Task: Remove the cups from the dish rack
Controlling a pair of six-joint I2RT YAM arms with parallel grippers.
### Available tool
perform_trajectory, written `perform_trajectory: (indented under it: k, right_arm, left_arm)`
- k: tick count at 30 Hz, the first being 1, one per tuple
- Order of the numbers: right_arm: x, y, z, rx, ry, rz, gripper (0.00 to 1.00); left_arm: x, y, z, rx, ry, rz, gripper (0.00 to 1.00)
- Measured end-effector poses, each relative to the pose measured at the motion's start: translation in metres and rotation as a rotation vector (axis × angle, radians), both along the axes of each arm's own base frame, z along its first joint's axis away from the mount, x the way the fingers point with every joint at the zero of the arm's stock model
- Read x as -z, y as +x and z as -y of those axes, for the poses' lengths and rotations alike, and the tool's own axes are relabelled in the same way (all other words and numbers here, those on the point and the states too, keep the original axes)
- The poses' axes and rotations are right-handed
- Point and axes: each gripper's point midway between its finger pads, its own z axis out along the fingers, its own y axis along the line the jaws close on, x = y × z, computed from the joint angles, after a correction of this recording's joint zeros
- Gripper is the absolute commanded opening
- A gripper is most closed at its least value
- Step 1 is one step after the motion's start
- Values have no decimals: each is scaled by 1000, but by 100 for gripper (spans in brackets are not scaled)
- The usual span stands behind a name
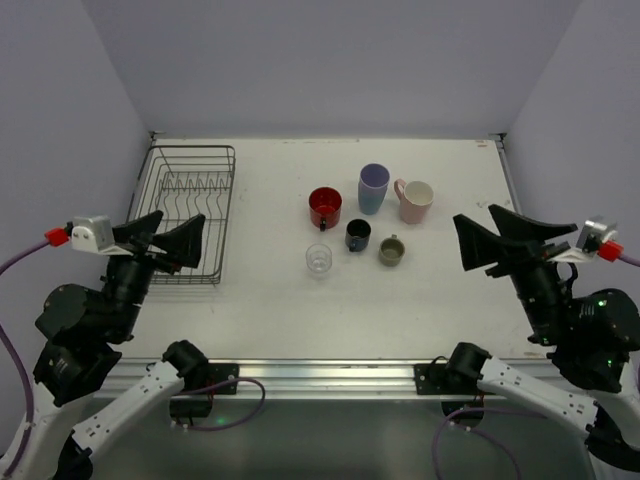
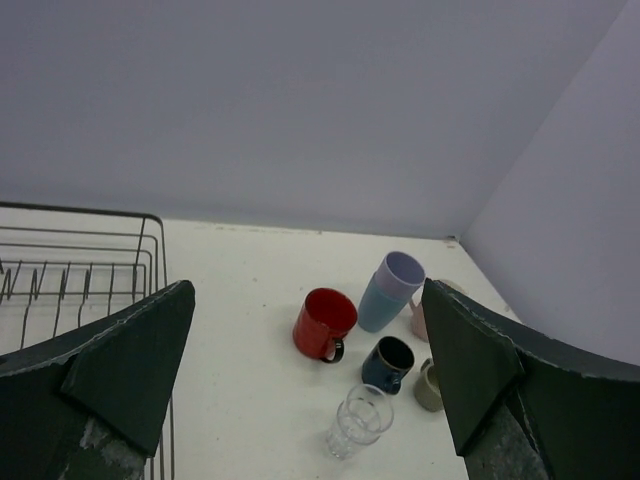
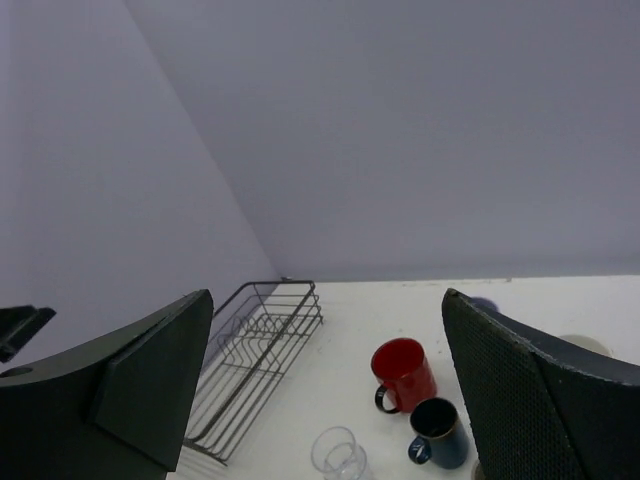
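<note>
Dish rack (image 1: 188,210): stands at the far left corner of the worktop (image 1: 270,310), its long side along the left edge.
Red mug (image 1: 325,207): upright on the worktop, near the middle and toward the far edge, well apart from the rack.
Lavender tumbler (image 1: 373,188): mouth up, just right of the red mug and closest of the group to the far edge.
Pink mug (image 1: 414,200): just beside the tumbler on its right, handle toward the tumbler.
Dark blue cup (image 1: 358,235): just nearer than the red mug and tumbler, between them.
Olive mug (image 1: 391,250): just right of the blue cup, a little closer to the near edge.
Clear glass (image 1: 319,259): upright, at the near-left of the group, below the red mug.
Left tool (image 1: 180,226): jaws spread wide, nothing between them, hanging over the rack's near end.
Right tool (image 1: 474,218): jaws spread wide, holding nothing, above the right side of the worktop, apart from the pink mug.
</note>
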Motion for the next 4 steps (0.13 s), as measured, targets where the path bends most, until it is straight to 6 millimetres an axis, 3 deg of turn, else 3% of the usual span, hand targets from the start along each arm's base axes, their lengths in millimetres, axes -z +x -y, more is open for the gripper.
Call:
perform_trajectory:
  k: [2, 4]
  right_arm:
    - [-1, -3, 16, 36, 42, 13, 99]
    - [12, 1, 16, 56, 30, -4, 99]
  left_arm:
    - [-12, -4, -3, -1, -16, 34, 100]
    - [-16, -4, -4, -1, -17, 47, 100]
